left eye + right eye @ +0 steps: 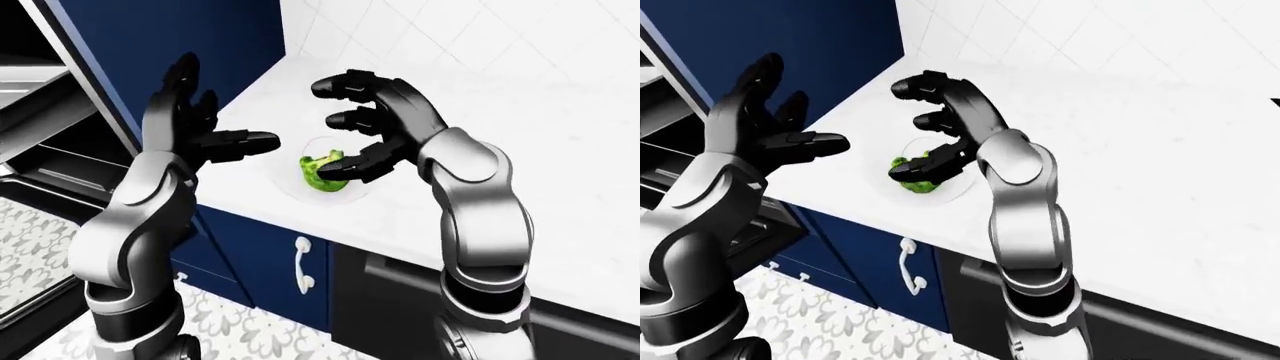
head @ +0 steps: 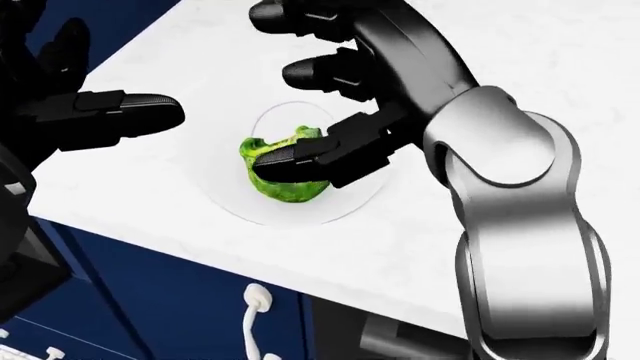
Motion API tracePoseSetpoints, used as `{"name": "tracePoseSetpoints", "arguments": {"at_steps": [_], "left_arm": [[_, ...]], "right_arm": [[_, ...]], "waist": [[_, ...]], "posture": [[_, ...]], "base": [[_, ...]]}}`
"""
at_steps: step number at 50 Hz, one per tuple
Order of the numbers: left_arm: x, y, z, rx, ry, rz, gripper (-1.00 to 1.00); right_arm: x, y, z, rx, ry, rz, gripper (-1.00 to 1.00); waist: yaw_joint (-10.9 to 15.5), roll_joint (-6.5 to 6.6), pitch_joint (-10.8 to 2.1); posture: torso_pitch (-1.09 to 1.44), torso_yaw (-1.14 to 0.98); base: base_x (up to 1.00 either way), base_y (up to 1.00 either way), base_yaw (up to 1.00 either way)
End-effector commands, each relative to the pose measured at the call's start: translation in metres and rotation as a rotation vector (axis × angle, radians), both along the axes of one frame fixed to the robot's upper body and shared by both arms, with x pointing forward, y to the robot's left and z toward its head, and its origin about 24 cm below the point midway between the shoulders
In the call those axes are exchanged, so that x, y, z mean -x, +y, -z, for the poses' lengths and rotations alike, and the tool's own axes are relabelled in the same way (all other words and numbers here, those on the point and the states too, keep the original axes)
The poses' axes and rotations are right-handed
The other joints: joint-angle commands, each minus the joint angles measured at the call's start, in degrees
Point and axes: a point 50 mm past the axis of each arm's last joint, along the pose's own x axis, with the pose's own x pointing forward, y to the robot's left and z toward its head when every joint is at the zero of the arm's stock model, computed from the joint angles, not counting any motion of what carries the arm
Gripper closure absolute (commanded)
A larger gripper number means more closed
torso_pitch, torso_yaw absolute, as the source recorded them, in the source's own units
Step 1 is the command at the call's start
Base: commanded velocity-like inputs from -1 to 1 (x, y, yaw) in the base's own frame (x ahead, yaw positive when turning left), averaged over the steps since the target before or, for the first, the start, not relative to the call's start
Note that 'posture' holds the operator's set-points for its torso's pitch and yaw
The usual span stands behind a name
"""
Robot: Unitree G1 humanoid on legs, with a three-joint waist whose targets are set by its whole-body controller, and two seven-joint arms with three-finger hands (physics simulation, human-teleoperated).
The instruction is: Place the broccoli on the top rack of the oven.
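Note:
The green broccoli (image 2: 283, 180) lies on a clear glass plate (image 2: 232, 204) on the white counter (image 2: 470, 45), near its edge. My right hand (image 2: 282, 97) arches over the plate from the right. Its thumb (image 2: 310, 154) hovers above the broccoli, while the two fingers (image 2: 320, 71) hover spread above the plate's top side, so the hand is open. To the left of the plate my left hand (image 2: 100, 75) stays open, thumb (image 2: 130, 111) pointing at the broccoli, apart from it. The oven's grey racks (image 1: 45, 161) show at the far left of the left-eye view.
A tall blue cabinet (image 1: 170, 37) stands between the oven and the counter. Under the counter are blue doors with a white handle (image 2: 255, 307) and a dark appliance (image 1: 385, 300). Patterned floor tiles (image 1: 240, 330) lie below.

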Motion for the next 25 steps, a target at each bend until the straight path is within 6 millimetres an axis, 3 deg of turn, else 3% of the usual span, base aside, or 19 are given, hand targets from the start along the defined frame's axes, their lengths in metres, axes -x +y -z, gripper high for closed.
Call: {"name": "tracePoseSetpoints", "arguments": {"at_steps": [1,25], "left_arm": [[0.004,0.0,-0.016,-0.001,-0.085,-0.001,-1.0],[0.004,0.0,-0.017,0.002,-0.084,0.002,-1.0]], "right_arm": [[0.003,0.0,-0.014,-0.001,-0.078,-0.001,-0.33],[0.009,0.008,0.006,0.057,-0.051,-0.029,-0.46]], "waist": [[0.0,0.2,-1.45],[0.0,0.53,-1.72]], "posture": [[0.0,0.0],[0.0,0.0]], "base": [[0.0,0.0,0.0],[0.0,0.0,0.0]]}}
